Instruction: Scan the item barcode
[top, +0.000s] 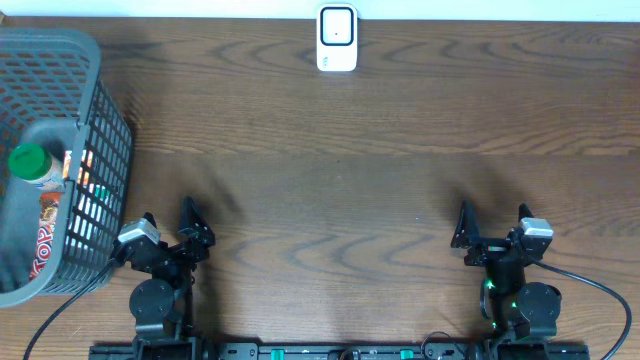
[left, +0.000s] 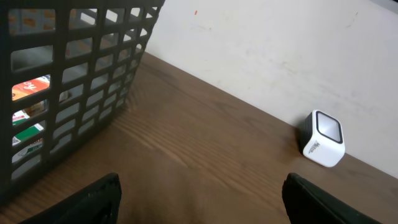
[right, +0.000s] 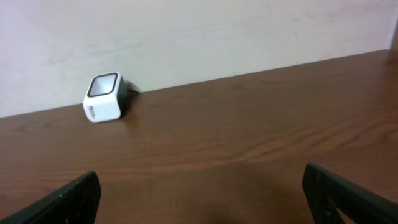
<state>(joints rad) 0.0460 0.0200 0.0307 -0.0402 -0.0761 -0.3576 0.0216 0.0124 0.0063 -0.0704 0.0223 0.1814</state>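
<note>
Left gripper (top: 168, 222): bottom left of the overhead frame, jaws spread wide apart with nothing between them, just beside the basket's lower right corner.
Left fingers (left: 93, 200): in the left wrist view, the dark tips sit in the lower left and lower right corners, with bare wood between them.
Right gripper (top: 495, 225): bottom right of the overhead frame, jaws fully apart and holding nothing, above bare wood.
Right fingers (right: 68, 199): in the right wrist view, the dark tips fill the two lower corners, with only tabletop between them.
Basket (top: 100, 90): dark grey mesh, standing on the table along the left edge of the overhead frame, from upper left down to lower left.
Bottle (top: 30, 163): inside the basket at middle left of the overhead frame, its green cap facing the camera.
Packets (top: 45, 235): red and white printed packaging inside the basket, below the bottle; patches of it show through the mesh at the left of the left wrist view.
Scanner (top: 337, 38): small white unit with a dark window, top centre of the overhead frame, at the table's far edge by the wall, well apart from both grippers and the basket.
Table (top: 320, 150): brown wood grain.
Wall (right: 186, 37): pale, across the top of both wrist views.
Cable (top: 590, 282): black, curving off the right arm at lower right.
</note>
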